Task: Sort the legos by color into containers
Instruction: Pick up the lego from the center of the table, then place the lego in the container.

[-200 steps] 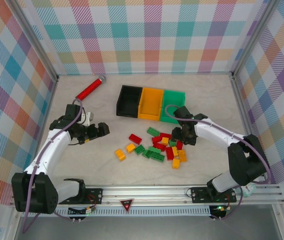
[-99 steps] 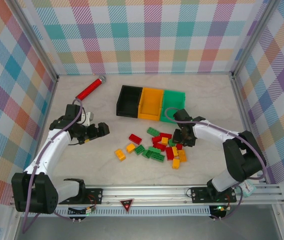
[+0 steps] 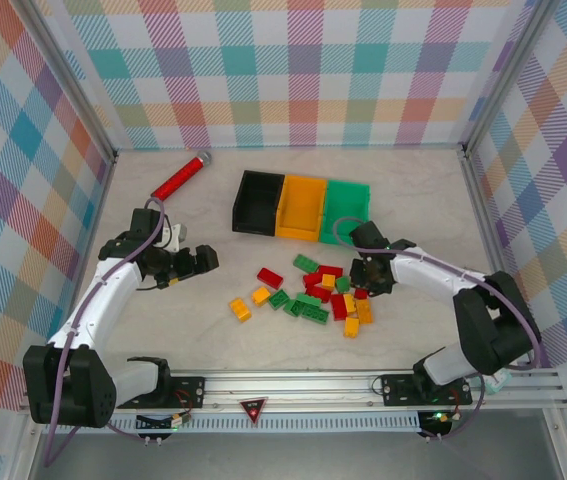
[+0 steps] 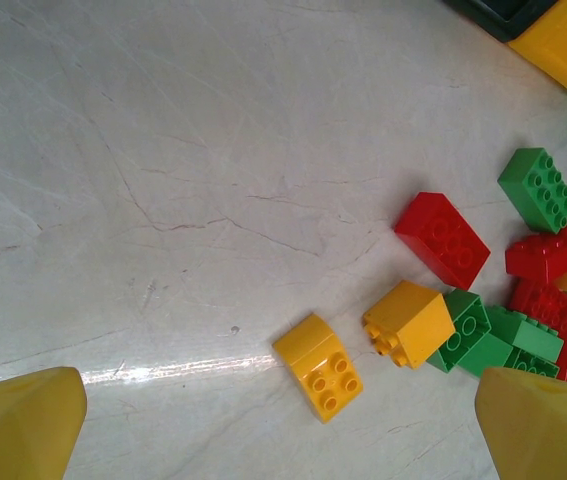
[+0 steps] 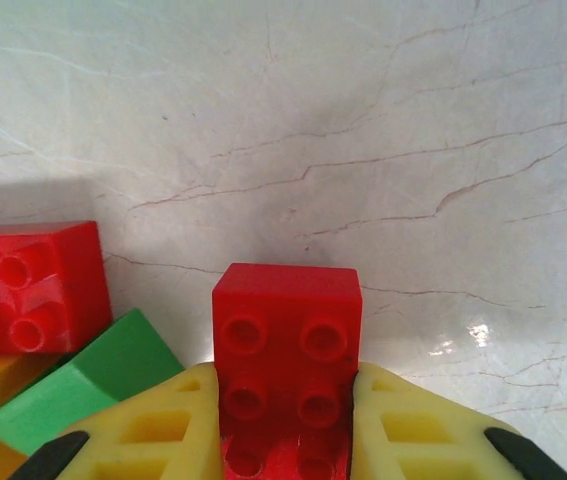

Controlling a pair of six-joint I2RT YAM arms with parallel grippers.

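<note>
Since the bricks (image 3: pixel 313 290) lie in a heap on the table (image 3: pixel 163 320), and all three bins (image 3: pixel 303 205) behind them look bare, the sorting has hardly begun. The left claw (image 3: pixel 203 260) hangs wide open, off to the left, holding nothing. The right claw (image 3: pixel 363 284) pinches one red brick (image 5: pixel 285 330) at the heap's edge. The black bin (image 3: pixel 256 200) is too dark inside to check, and the red brick's near end is cut off.
</note>
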